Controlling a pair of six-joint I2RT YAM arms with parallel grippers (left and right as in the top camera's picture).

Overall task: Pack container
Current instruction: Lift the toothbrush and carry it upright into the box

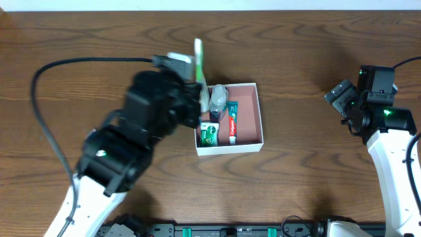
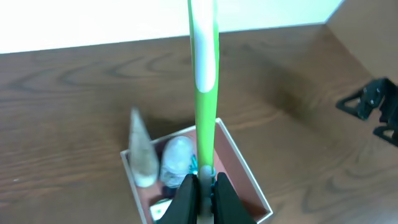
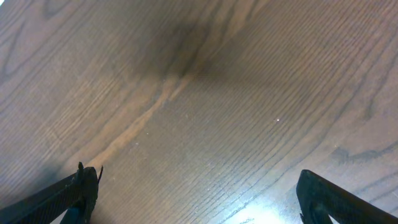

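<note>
Green-and-white toothbrush, pinched at one end by the closed left end effector, hangs above the container at frame centre, evidently for lowering in beside the toothpaste; right end effector, spread wide and empty, sits clear at right edge.

Container cropped (bottom edge).

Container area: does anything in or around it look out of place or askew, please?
Only the green toothbrush: it is pinched in the left gripper, poking out beyond the far rim of the container instead of lying flat inside like the toothpaste. Nothing looks spilled.
</note>
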